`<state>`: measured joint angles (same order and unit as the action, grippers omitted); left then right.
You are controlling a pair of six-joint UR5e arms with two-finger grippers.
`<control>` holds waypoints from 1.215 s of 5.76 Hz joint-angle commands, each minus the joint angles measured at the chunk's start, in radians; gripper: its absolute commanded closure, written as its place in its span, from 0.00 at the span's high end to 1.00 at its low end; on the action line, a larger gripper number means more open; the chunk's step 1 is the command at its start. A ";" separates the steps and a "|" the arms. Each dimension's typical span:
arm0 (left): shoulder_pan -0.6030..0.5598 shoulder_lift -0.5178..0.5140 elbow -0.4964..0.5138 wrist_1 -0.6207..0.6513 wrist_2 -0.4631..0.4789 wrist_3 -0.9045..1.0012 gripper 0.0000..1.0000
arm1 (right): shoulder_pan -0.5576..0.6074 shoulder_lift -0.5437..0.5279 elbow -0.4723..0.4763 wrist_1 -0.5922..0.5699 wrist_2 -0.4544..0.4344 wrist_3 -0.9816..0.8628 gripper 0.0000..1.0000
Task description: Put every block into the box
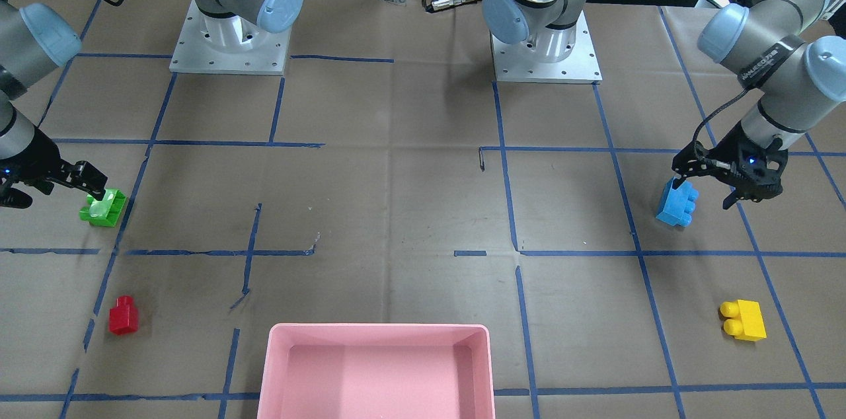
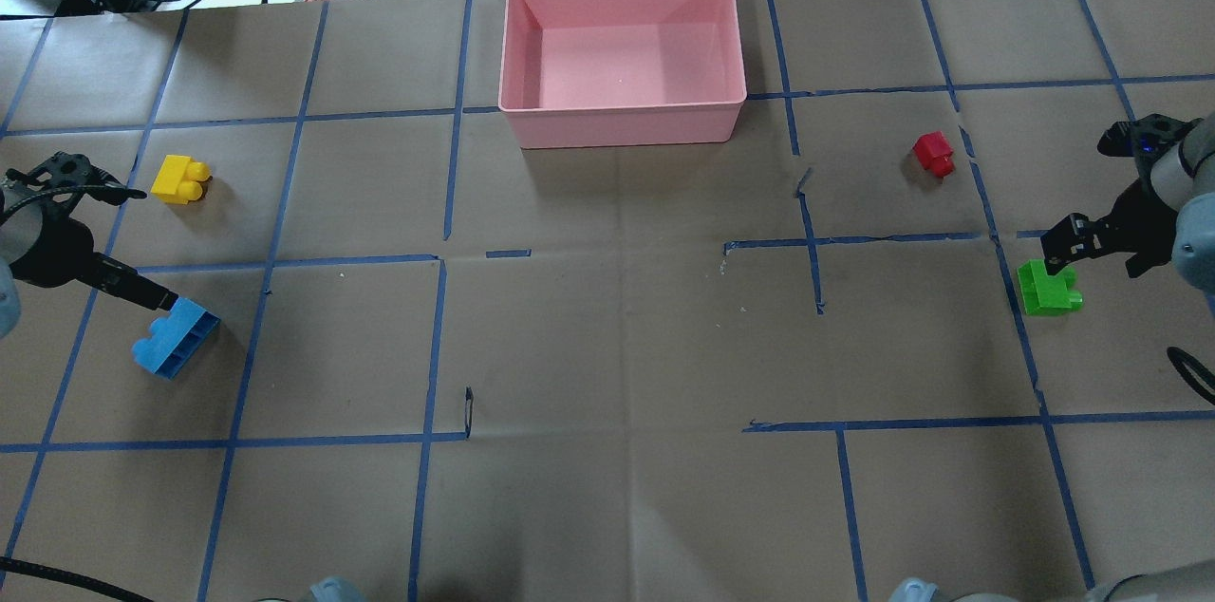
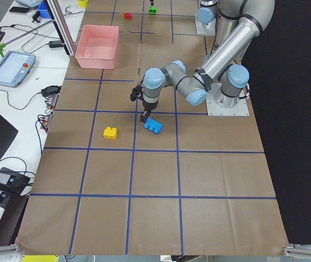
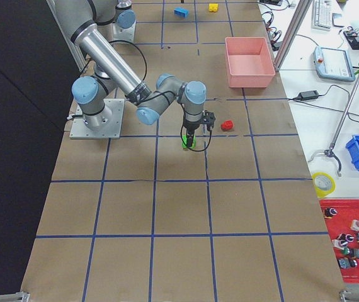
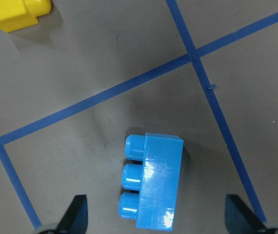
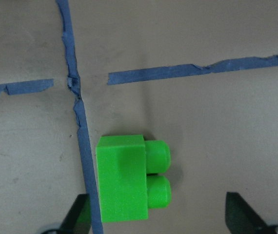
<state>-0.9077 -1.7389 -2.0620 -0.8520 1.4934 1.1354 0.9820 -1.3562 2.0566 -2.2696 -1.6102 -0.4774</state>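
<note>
Pre-grasp step: left gripper (image 5: 159, 212) spread open over blue block (image 1: 677, 204), right gripper (image 6: 161, 213) likewise over green block (image 6: 122, 178) (box (image 2: 622, 122) holds nothing), so next I lower & clench both.

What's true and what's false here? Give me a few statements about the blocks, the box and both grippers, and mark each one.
1. The pink box holds no blocks. True.
2. The left gripper is shut on the blue block. False: it is open, with its fingers spread to either side of that block.
3. The red block lies on the table, on the robot's right side. True.
4. The yellow block is stacked on the green block. False: it lies alone on the table, on the blue block's side.
5. The right gripper is open over the green block. True.
</note>
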 commanded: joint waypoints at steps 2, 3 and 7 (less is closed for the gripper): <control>-0.011 -0.073 -0.036 0.145 0.010 0.044 0.98 | 0.001 0.023 0.042 -0.022 0.001 0.020 0.97; -0.002 -0.074 -0.055 0.140 0.013 0.062 0.98 | 0.001 0.031 0.057 -0.046 0.001 0.020 0.97; 0.042 -0.074 -0.102 0.149 0.011 0.161 0.99 | 0.001 0.074 0.057 -0.077 0.001 0.020 0.99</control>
<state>-0.8690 -1.8127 -2.1669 -0.7061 1.5061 1.2756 0.9833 -1.2885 2.1137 -2.3452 -1.6084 -0.4571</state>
